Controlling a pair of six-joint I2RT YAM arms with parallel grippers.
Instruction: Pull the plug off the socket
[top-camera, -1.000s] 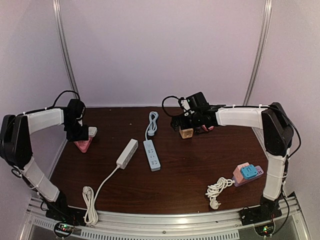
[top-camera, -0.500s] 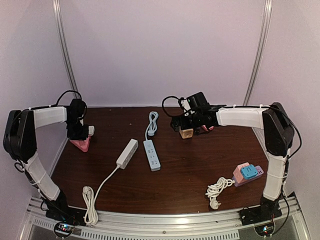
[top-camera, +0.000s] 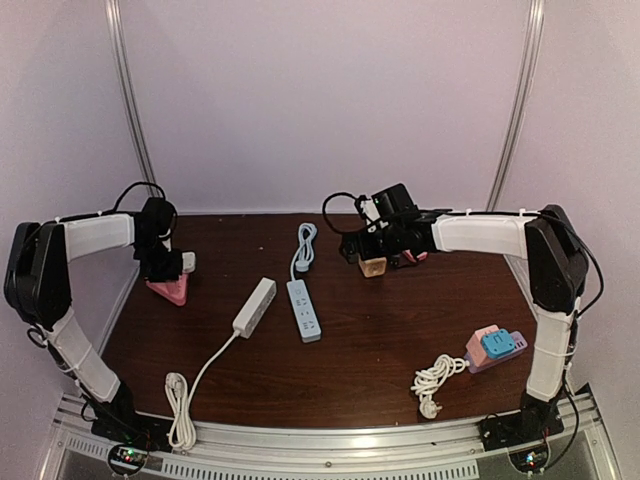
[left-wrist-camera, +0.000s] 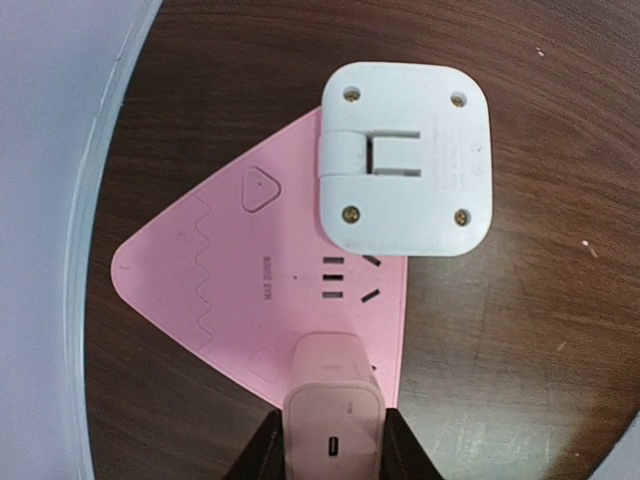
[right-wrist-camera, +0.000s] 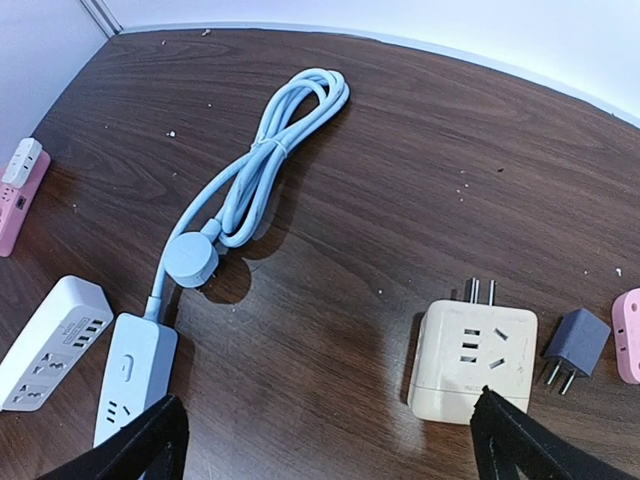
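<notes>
Pale pink plastic plug (left-wrist-camera: 333, 405) sits in the pink triangular socket (left-wrist-camera: 230, 290) at the far left of the dark wooden table (top-camera: 380, 340). My left gripper (left-wrist-camera: 333, 450) is clamped tight on its sides. I count two seated, the pink plug and one white square adapter (left-wrist-camera: 405, 160) at the socket's corner. My right gripper (right-wrist-camera: 328, 440) hangs fully open, holding nothing, above one cream cube adapter (right-wrist-camera: 470, 360) and one dark grey plug (right-wrist-camera: 575, 345).

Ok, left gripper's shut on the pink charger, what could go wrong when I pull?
Nothing pins the pink socket strip: the right gripper hangs open over mid-table, so the strip may lift along with the charger rather than release it. The white adapter is plugged in at the strip's corner and would move along if the strip moves.
</notes>
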